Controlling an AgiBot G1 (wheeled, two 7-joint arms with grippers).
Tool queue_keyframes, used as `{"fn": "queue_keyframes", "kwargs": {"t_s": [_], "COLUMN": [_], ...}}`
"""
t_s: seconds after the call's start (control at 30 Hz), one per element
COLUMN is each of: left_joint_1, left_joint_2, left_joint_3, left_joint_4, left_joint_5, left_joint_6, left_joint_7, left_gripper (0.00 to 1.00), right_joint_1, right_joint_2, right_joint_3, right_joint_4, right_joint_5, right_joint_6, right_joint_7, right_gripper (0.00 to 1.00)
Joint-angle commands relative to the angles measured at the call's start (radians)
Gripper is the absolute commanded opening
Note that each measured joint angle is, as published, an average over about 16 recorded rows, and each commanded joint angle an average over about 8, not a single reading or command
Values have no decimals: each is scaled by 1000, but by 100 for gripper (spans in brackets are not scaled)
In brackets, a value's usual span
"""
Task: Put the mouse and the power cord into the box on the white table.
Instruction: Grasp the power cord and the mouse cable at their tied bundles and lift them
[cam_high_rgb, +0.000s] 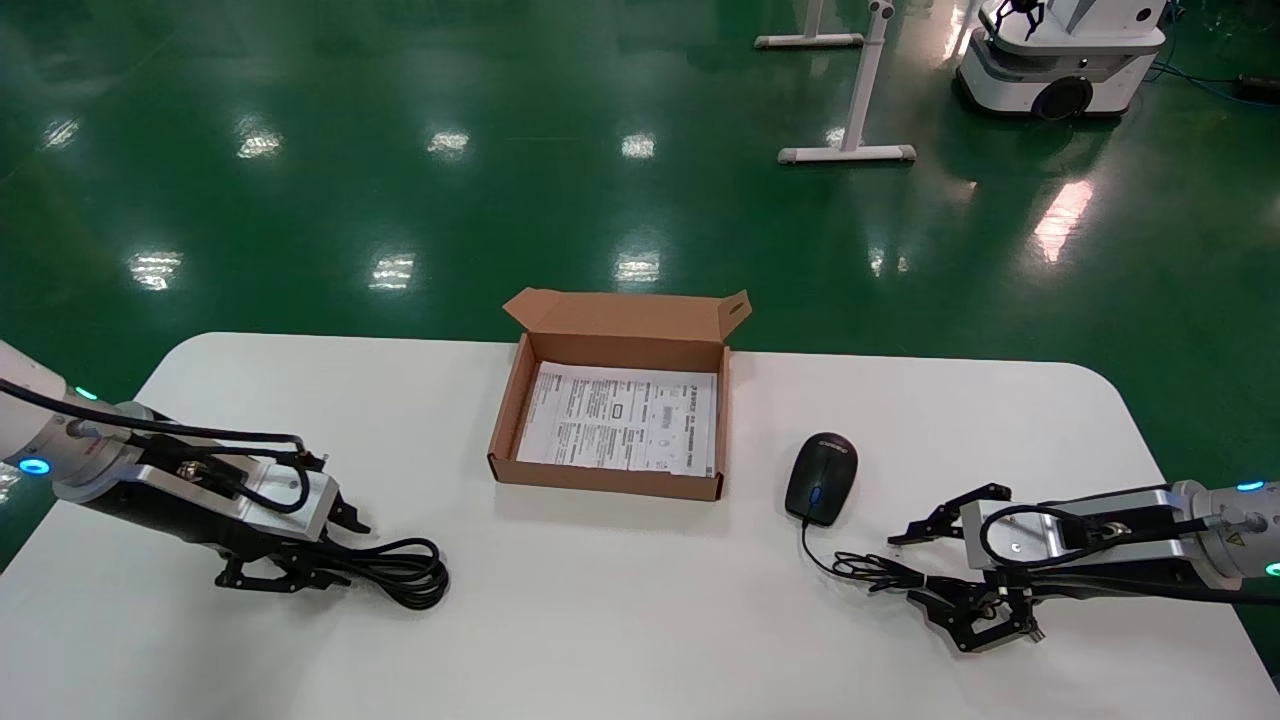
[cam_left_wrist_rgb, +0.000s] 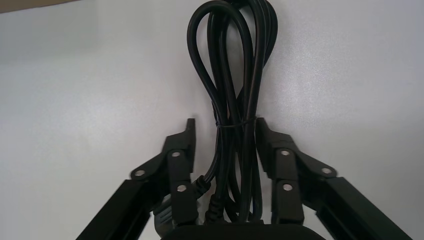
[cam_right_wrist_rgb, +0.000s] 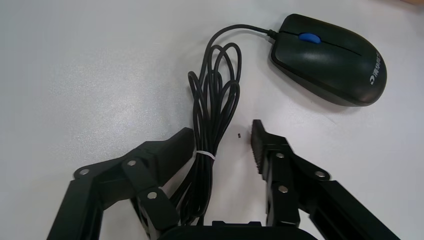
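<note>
The brown box (cam_high_rgb: 508, 430) stands open mid-table on the white table (cam_high_rgb: 640, 620), with a printed sheet inside. The black mouse (cam_high_rgb: 821, 477) (cam_right_wrist_rgb: 327, 57) lies right of the box, and its thin wire (cam_right_wrist_rgb: 212, 100) is bundled toward my right gripper (cam_high_rgb: 905, 568) (cam_right_wrist_rgb: 222, 131). That gripper is open astride the wire bundle, which lies against one finger. At the left, the looped power cord (cam_high_rgb: 400, 570) (cam_left_wrist_rgb: 230, 75) rests on the table. My left gripper (cam_high_rgb: 350, 552) (cam_left_wrist_rgb: 225, 125) is open and straddles the cord's tied end, low over the table.
Beyond the table's far edge is green floor. On it stand a white frame (cam_high_rgb: 850, 150) and a white robot base (cam_high_rgb: 1060, 70) at the back right. Bare tabletop lies between the box and my left gripper.
</note>
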Motion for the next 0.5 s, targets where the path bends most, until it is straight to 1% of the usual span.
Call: {"fn": "queue_keyframes", "kwargs": {"t_s": [0.03, 0.5], "left_joint_1": [0, -1], "left_joint_2": [0, -2], "left_joint_3": [0, -1], "left_joint_4": [-1, -3], "left_joint_5": [0, -2], "left_joint_6": [0, 1], "left_joint_7": [0, -1], "left_gripper": [0, 0], "right_joint_1": [0, -1], "right_joint_2": [0, 1], "right_joint_3": [0, 1], "right_joint_4": [1, 2], "right_joint_5": [0, 3], "right_joint_6": [0, 0], "right_joint_7": [0, 0], "right_gripper": [0, 0]}}
